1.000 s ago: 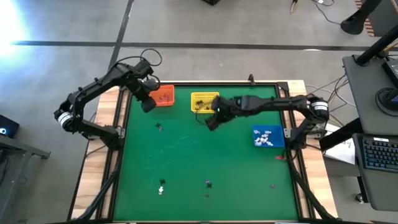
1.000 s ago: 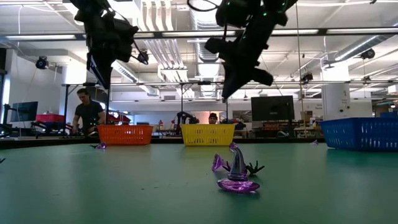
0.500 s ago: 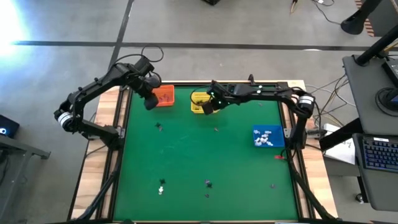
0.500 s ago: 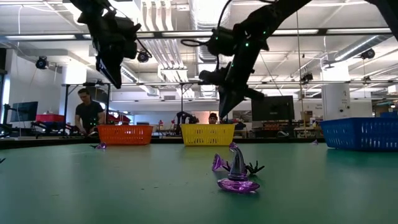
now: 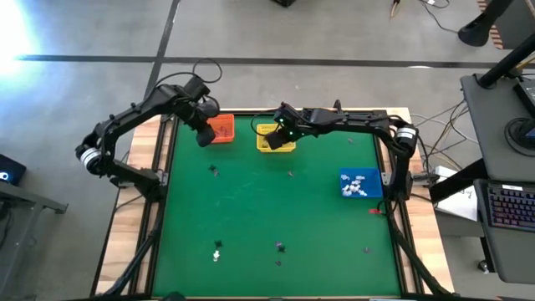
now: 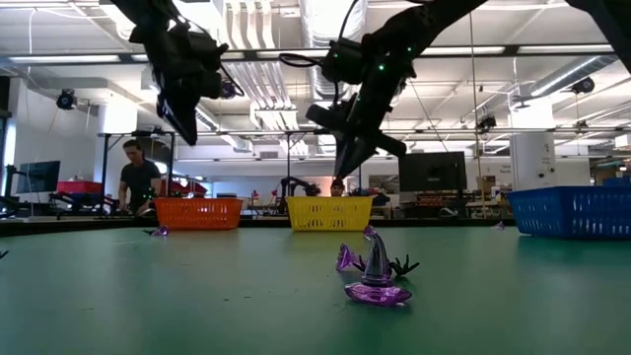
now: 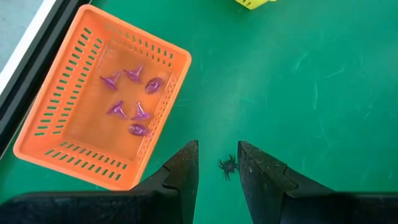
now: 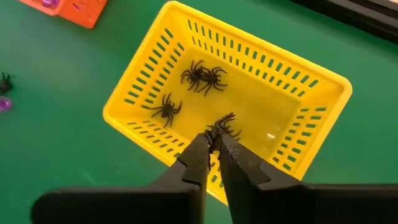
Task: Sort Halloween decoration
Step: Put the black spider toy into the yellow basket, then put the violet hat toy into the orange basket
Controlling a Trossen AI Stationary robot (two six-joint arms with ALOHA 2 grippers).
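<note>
Right gripper (image 8: 212, 144): above yellow plastic mesh basket (image 8: 149, 68), jaws narrow, pinching a small black plastic spider (image 8: 221, 124). Left gripper (image 7: 216, 163): jaws part-open, empty, beside orange plastic mesh basket (image 7: 62, 155) holding purple witch hats (image 7: 127, 93); green worktop (image 7: 323, 93).

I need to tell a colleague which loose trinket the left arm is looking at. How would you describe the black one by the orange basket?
Find the orange basket at the table's far edge, holding only purple hats. Just outside its long side wall, on the bare green mat, lies a small black spider, seen between the left gripper's jaws. It is the only black, leggy piece there.
</note>
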